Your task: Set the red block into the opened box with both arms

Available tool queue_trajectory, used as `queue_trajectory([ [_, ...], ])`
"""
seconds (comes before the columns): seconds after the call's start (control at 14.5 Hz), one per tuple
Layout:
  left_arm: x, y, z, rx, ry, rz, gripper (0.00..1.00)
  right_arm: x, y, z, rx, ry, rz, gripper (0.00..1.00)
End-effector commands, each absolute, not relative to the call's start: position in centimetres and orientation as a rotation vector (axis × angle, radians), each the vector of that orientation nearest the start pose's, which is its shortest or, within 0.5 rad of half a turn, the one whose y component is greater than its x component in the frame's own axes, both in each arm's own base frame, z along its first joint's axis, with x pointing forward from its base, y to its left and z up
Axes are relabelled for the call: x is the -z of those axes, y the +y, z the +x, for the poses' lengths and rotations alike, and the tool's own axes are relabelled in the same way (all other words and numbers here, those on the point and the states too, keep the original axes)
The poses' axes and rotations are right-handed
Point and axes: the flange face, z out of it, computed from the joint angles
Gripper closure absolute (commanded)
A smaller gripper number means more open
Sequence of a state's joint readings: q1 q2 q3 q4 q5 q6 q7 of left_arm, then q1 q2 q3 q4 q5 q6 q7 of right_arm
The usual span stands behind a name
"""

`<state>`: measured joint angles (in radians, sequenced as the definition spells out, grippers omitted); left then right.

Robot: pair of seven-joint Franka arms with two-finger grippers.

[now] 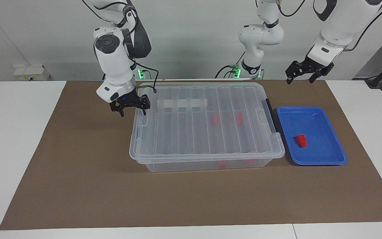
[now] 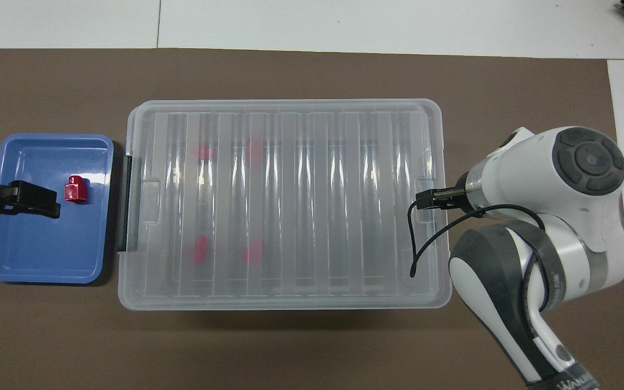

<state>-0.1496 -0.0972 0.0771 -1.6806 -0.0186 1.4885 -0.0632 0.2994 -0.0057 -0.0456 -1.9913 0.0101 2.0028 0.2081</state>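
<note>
The red block (image 1: 300, 140) (image 2: 75, 189) lies in a shallow blue tray (image 1: 323, 159) (image 2: 36, 265) at the left arm's end of the table. Beside the tray stands the clear box (image 1: 184, 132) (image 2: 290, 206), its ribbed lid down. Four red shapes (image 1: 216, 119) (image 2: 199, 250) show blurred through the lid. My right gripper (image 1: 133, 113) hangs open, low over the box's rim at the right arm's end, holding nothing. High in the air at the left arm's end, my left gripper (image 1: 299, 80) (image 2: 30, 199) is open and empty; seen from overhead it covers part of the tray.
A brown mat (image 1: 78, 186) covers the table under everything. The box has a black handle (image 1: 270, 116) (image 2: 126, 203) on the end toward the tray and a pale reflection on its lid. White tabletop borders the mat.
</note>
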Motion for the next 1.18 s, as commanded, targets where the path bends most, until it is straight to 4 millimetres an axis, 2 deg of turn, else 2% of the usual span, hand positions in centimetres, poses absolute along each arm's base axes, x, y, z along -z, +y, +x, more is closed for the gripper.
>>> queue_trajectory([
  [0.0, -62.2, -3.3, 50.5, -0.158, 0.013, -3.159, 0.00, -45.9, 13.3, 53.2, 0.024, -0.070, -3.124, 0.00],
  [0.83, -62.2, -3.3, 50.5, -0.161, 0.013, -3.160, 0.00, -45.4, 11.8, 53.5, 0.027, -0.074, -3.139, 0.00],
  [0.97, -62.1, -3.4, 50.5, -0.163, 0.015, -3.158, 0.00, -45.5, 10.8, 53.8, 0.032, -0.053, -3.142, 0.00],
  [1.11, -62.1, -3.3, 50.5, -0.163, 0.013, -3.159, 0.00, -45.5, 10.6, 53.8, 0.032, -0.066, -3.143, 0.00],
])
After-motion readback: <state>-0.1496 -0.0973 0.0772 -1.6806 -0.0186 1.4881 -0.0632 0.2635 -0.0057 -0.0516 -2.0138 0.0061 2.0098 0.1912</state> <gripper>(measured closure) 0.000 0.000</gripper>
